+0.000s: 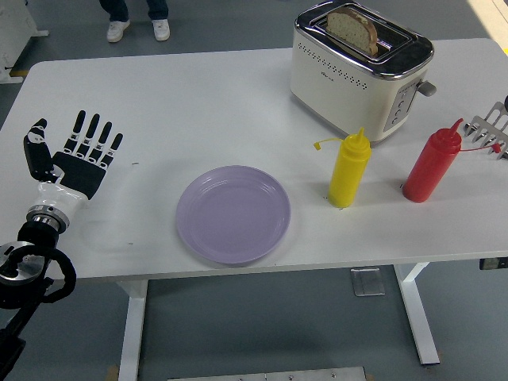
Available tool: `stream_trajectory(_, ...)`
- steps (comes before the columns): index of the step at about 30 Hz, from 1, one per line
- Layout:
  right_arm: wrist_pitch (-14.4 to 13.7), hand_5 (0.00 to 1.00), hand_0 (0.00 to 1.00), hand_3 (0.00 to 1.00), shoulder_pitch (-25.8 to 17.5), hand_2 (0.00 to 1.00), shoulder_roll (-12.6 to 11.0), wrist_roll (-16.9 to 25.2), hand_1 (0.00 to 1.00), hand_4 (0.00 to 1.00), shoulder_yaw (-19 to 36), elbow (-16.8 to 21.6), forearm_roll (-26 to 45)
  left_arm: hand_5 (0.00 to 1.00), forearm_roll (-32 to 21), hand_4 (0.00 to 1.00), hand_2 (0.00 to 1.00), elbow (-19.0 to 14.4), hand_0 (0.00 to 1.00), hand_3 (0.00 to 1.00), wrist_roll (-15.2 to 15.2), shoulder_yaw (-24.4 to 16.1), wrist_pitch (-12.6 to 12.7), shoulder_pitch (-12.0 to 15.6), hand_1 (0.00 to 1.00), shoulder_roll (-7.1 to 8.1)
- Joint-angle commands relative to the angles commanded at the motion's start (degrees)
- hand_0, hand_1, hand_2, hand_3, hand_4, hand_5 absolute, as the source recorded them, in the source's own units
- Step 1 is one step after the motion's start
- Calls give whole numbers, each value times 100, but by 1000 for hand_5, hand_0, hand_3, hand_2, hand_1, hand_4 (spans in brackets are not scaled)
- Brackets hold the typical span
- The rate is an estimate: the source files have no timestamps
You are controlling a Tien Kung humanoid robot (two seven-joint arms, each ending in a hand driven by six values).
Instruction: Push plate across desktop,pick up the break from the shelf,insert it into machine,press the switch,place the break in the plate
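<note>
While nothing is lying between them, a yellow squeeze bottle [349, 170] and a red squeeze bottle [431, 162] are standing upright at the right of the frame, apart from each other, both just below the toaster [359, 70] and to the right of the plate [233, 213]. A small metal rack [492, 131] is showing at the right edge, beside the red bottle's nozzle. A person's white shoes [138, 28] are showing at the upper left, beyond the table's [182, 103] far edge. Cream-bodied with a chrome top, the toaster is sitting at the upper right, its lever knob sticking out on the right side. One slice of bread [354, 29], brown-crusted with a pale crumb, is standing in the toaster's slot, its upper part rising above the rim. The plate, lilac, round and bare, is lying flat at lower centre near the table's near edge. The left hand [79, 161] is raised above the table at the left edge, fingers spread and straight, holding nothing, well apart from the plate.
</note>
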Motion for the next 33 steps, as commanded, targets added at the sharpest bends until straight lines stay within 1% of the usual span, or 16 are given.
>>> stream_trajectory(2, 133, 2, 284, 528, -280, 568, -77, 59, 405, 86, 272, 237, -143, 998, 24, 651, 732, -7, 820, 708, 1, -20, -2, 16, 765, -5)
stream_trajectory(4, 217, 2, 284, 528, -530, 568, -81, 116, 405, 86, 500, 379, -236, 998, 35, 651, 732, -8, 820, 708, 2, -33, -2, 27, 765, -16)
stream_trajectory(5, 249, 2, 248, 489, -672, 550, -72, 147, 330, 110, 624, 435, -272, 998, 39, 651, 730, -9, 819, 708, 2, -37, -2, 32, 764, -23)
stream_trajectory(7, 310, 2, 248, 489, -940, 550, -36, 222, 330, 110, 824, 500, -301, 998, 47, 651, 730, -13, 819, 708, 2, -41, -2, 43, 764, -35)
stream_trajectory(10, 371, 2, 248, 489, -1318, 550, 27, 353, 330, 110, 940, 512, -298, 998, 52, 651, 730, -13, 819, 708, 2, -43, -1, 49, 764, -50)
stream_trajectory(11, 381, 2, 198, 477, -1439, 556, 51, 409, 297, 72, 939, 489, -274, 998, 51, 650, 730, -13, 818, 708, 3, -41, -1, 49, 764, -54)
stream_trajectory(13, 389, 2, 198, 477, -1633, 556, 85, 510, 297, 72, 905, 434, -214, 998, 50, 650, 730, -14, 818, 708, 5, -37, -1, 49, 764, -58)
stream_trajectory(15, 389, 2, 198, 477, -1745, 556, 131, 724, 297, 72, 770, 251, -102, 998, 49, 650, 730, -20, 818, 708, 8, -33, -4, 46, 764, -61)
stream_trajectory(16, 379, 2, 198, 477, -1768, 556, 159, 849, 297, 72, 684, 137, -55, 998, 47, 650, 730, -22, 818, 708, 10, -29, -6, 43, 764, -62)
stream_trajectory(17, 367, 2, 172, 475, -1781, 561, 181, 972, 275, 43, 614, 24, -17, 998, 46, 650, 729, -23, 817, 709, 11, -24, -8, 40, 765, -64)
stream_trajectory(23, 193, 2, 176, 472, -1715, 558, 245, 1710, 267, 48, 179, -515, 298, 998, 37, 651, 729, -24, 817, 709, 16, 4, -11, 31, 764, -69)
stream_trajectory(26, 74, 2, 176, 472, -1669, 558, 252, 2058, 267, 48, -13, -695, 394, 998, 32, 651, 729, -22, 817, 709, 18, 5, -11, 29, 764, -65)
stream_trajectory(28, 19, 2, 176, 472, -1653, 558, 257, 2202, 267, 48, -100, -763, 441, 998, 30, 651, 729, -21, 817, 709, 18, 5, -11, 28, 764, -63)
stream_trajectory(33, -86, 2, 184, 470, -1567, 558, 292, 2392, 271, 53, -365, -939, 549, 998, 25, 652, 728, -13, 816, 709, 20, 15, -10, 22, 763, -63)
